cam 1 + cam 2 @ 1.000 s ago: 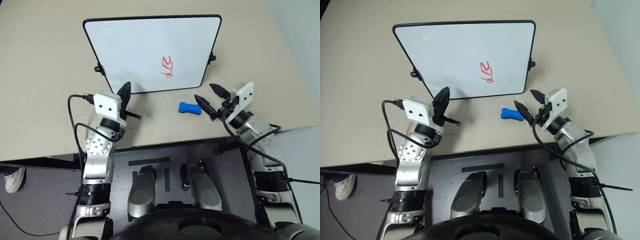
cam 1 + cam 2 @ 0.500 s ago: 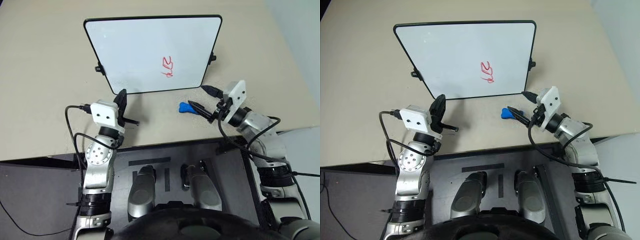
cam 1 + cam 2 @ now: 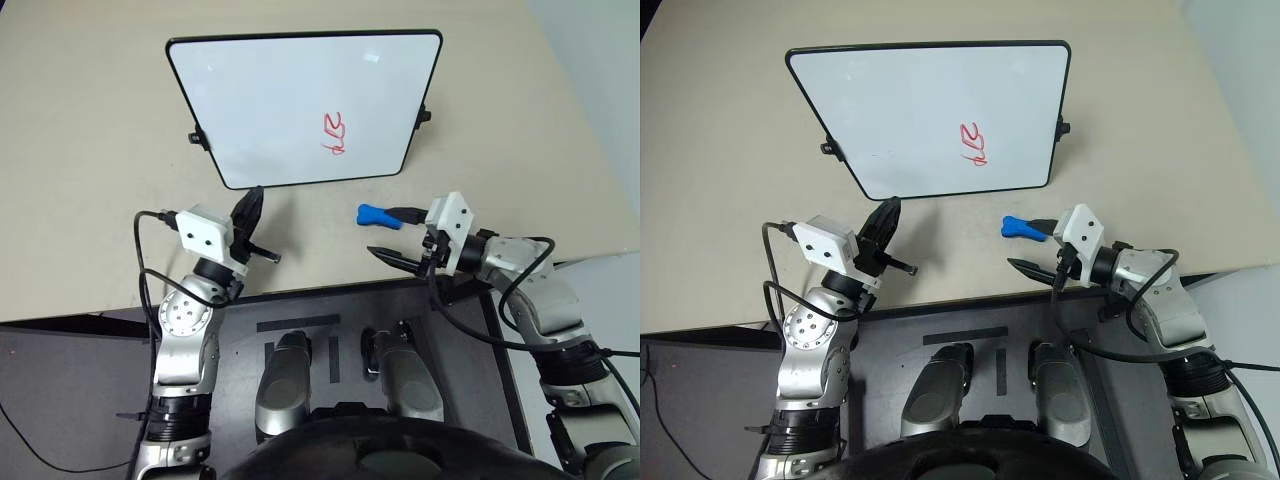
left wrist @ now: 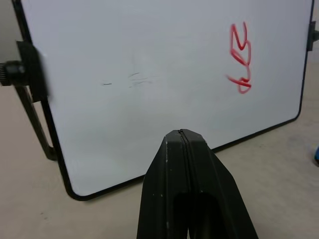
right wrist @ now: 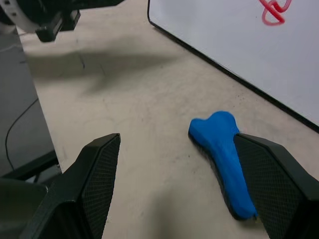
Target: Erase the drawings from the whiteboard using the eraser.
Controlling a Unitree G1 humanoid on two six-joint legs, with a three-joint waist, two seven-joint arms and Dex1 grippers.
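Beige tabletop (image 3: 90, 150), dark floor (image 3: 60, 400) below w/ black cable (image 3: 40, 450).

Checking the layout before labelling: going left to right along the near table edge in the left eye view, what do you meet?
Left claw → eraser → right claw

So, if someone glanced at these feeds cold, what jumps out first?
The red drawings stand out, low and right on the whiteboard standing on the beige table. Next the blue eraser lying on the table just in front of the board, with the right gripper open beside it.
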